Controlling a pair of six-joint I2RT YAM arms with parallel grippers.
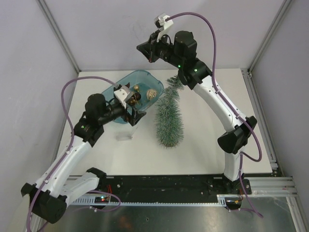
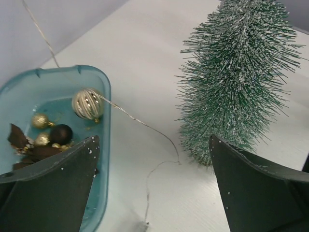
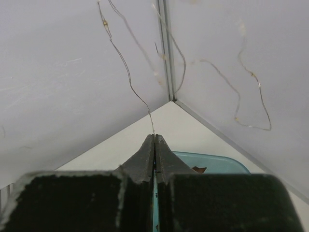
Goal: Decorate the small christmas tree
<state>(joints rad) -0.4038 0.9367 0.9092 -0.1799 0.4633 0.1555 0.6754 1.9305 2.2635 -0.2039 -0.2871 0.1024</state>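
The small christmas tree stands upright mid-table, frosted green; it also shows in the left wrist view. A thin wire light string runs from the teal tub across the table towards the tree's foot. My right gripper is raised high at the back, shut on the wire string, which dangles in loops before it. My left gripper is open and empty, well above the table between tub and tree, the wire lying between its fingers.
The teal tub holds gold baubles, a dark bauble and a brown star-shaped ornament. Grey enclosure walls stand at the back and sides. A small clear piece lies on the table near the left gripper.
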